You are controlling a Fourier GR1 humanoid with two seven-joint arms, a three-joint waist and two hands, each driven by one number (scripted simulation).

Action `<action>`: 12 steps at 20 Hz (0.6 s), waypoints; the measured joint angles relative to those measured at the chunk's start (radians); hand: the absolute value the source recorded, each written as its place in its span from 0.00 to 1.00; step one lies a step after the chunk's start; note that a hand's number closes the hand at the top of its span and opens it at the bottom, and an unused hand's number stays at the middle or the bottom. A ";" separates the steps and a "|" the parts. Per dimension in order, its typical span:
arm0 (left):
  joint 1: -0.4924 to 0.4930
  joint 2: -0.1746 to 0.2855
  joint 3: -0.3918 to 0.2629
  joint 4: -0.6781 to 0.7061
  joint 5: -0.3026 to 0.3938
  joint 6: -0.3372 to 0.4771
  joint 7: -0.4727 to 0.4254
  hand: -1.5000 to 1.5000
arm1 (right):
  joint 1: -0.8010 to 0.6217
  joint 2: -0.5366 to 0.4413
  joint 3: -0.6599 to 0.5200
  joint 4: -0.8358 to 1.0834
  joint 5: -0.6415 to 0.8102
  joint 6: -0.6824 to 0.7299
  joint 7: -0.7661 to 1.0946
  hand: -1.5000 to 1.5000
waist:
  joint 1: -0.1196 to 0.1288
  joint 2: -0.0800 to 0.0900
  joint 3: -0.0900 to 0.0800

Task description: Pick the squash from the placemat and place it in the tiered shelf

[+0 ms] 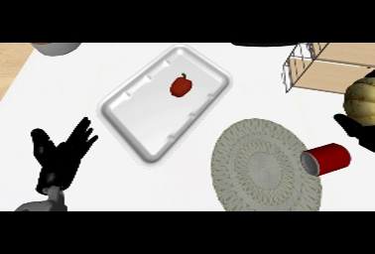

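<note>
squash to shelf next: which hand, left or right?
Right. The right hand, at the view's right edge, is curled round the squash, which is off the placemat and close beside the tiered shelf. The left hand rests open at lower left, left of the tray, far from both.

Pepper (181, 86) in tray (139, 126), left of placemat (256, 173)

Pale ribbed squash (362, 97) at right edge, between woven placemat (256, 168) and tiered shelf (316, 73)
</note>
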 measured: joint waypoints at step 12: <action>-0.039 -0.005 0.008 0.042 -0.011 -0.013 -0.001 0.50 | -0.390 -0.261 -0.199 0.373 -0.108 0.065 0.059 1.00 | 0.022 0.006 0.002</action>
